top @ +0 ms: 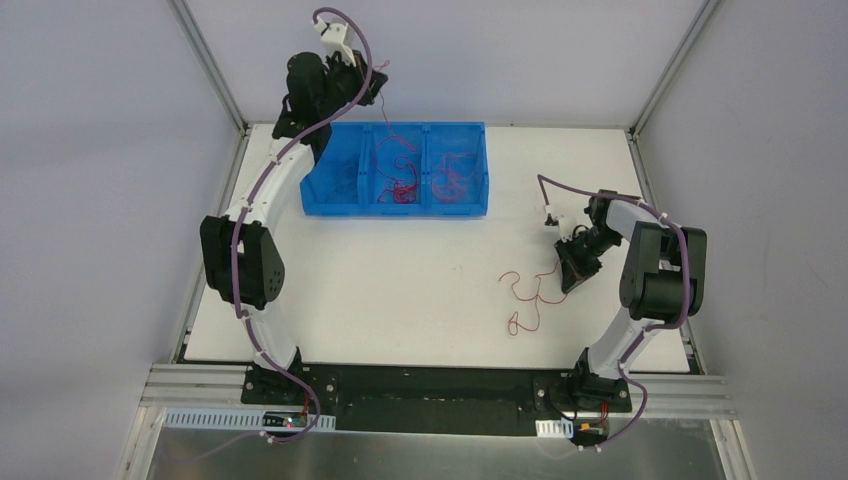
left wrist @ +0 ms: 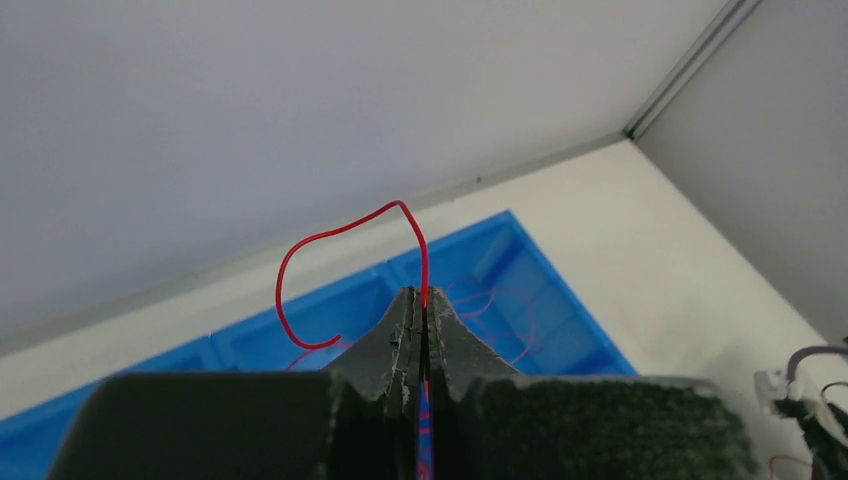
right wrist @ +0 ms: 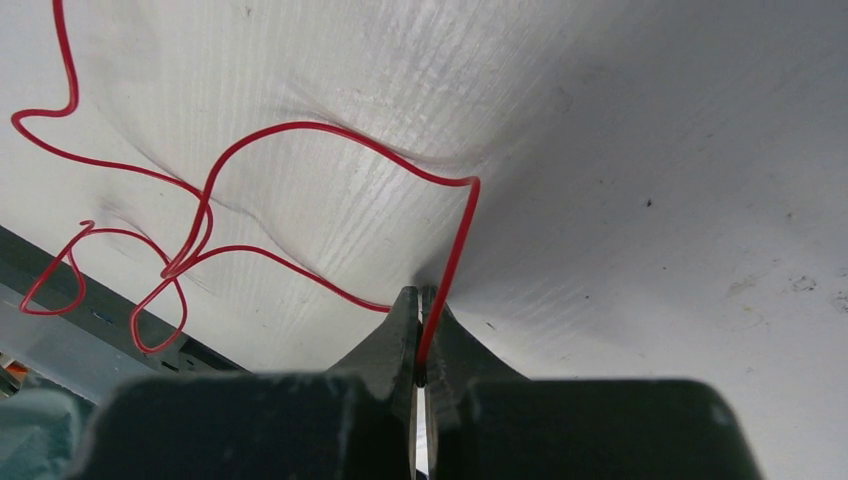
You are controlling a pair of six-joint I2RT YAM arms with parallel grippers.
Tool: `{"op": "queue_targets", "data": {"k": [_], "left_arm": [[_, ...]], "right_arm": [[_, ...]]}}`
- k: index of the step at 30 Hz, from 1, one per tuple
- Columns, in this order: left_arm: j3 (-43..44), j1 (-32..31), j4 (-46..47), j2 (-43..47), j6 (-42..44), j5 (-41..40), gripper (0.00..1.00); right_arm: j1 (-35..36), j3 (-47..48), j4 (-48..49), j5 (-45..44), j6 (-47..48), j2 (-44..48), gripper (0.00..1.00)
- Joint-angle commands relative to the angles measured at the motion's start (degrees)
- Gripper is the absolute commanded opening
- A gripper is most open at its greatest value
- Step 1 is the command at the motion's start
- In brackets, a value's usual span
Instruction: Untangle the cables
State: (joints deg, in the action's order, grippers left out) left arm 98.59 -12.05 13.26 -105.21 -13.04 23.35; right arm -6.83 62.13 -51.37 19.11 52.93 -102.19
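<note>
So we've got a plain white desk [top: 420, 290] boxed in by pale grey walls [top: 100, 150], with metal frame posts [top: 205, 60] in the far corners. A blue bin [top: 395, 210] with three compartments sits near the far edge, left of the middle.

Most of the cables [top: 400, 190] are in that bin. There's a red tangle in the middle compartment and a thinner red one in the right compartment. The left compartment might hold some darker strands, but we honestly can't make them out from up top.

The left arm [top: 245, 260] is raised above the far side of the bin. The left jaws are pressed together, pinching a raised cable [left wrist: 330, 233]. It curls out past the tips in a red arc and also hangs down into the middle compartment.

The right arm [top: 660, 270] is low on the right side of the desk. The right jaws are pinched shut on a loose cable [right wrist: 300, 124], tips just above the surface. That cable sprawls away from the tips in loops across the desk, toward the near edge.

There's open white desk between the bin and the loose cable. The whole left half in front of the bin is open too.
</note>
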Motion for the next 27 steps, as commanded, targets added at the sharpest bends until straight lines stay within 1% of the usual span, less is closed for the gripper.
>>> {"op": "queue_targets", "data": {"k": [1,4,9,12,15,16,17,20,21,22,23,25,26,27], "left_arm": [[-3.28,-0.56,-0.26,1.18,8.19,-3.14,0.0],[-1.53,-0.51,-5.23,-2.16,10.65,-4.77,0.0],[-1.5,-1.05,-12.23,-6.7,14.93,-0.48,0.0],[-0.44,-1.67,-18.19,-8.74,15.6,2.39,0.0],[0.62,-1.83,-20.68,-9.1,14.36,3.68,0.0],[1.1,-1.83,-20.78,-8.8,14.02,4.33,0.05],[1.84,-1.79,-21.24,-8.41,13.68,4.94,0.13],[6.06,-1.77,-25.07,-7.48,13.22,6.33,0.51],[7.44,-1.75,-26.88,-6.92,13.26,6.22,0.61],[8.64,-1.75,-28.82,-6.31,13.37,5.81,0.73],[9.15,-1.62,-30.33,-5.42,13.86,4.96,0.8],[8.24,-0.86,-31.35,-2.53,13.44,4.07,0.88],[7.24,0.13,-31.24,-0.85,13.24,5.26,0.95],[6.29,0.98,-31.13,0.59,13.23,7.24,0.99]], "right_arm": [[-0.29,-0.15,-0.48,2.06,-0.22,-0.08,0.0],[-0.37,-0.79,-0.48,2.22,-0.27,0.46,0.0],[-0.38,-0.18,-1.64,3.78,-0.91,1.04,0.0],[-0.38,1.25,-3.33,7.18,-2.19,2.29,0.0],[-0.23,3.21,-5.45,11.62,-3.42,3.82,0.0],[-0.14,3.68,-6.09,12.89,-3.81,4.39,0.0],[0.07,4.15,-6.54,14.01,-4.2,5.03,0.0],[0.83,5.15,-7.47,18.08,-5.17,7.16,0.0],[1.26,5.51,-7.72,19.32,-5.64,8.23,0.0],[1.74,5.93,-7.95,20.57,-6.16,9.16,0.0],[2.24,6.34,-8.22,22.08,-6.74,10.12,0.0],[3.38,7.36,-8.63,25.38,-8.07,12.46,0.0],[3.99,7.82,-8.63,27.09,-9.19,13.85,0.0],[4.77,8.34,-8.61,28.59,-9.89,15.31,0.0]]}}
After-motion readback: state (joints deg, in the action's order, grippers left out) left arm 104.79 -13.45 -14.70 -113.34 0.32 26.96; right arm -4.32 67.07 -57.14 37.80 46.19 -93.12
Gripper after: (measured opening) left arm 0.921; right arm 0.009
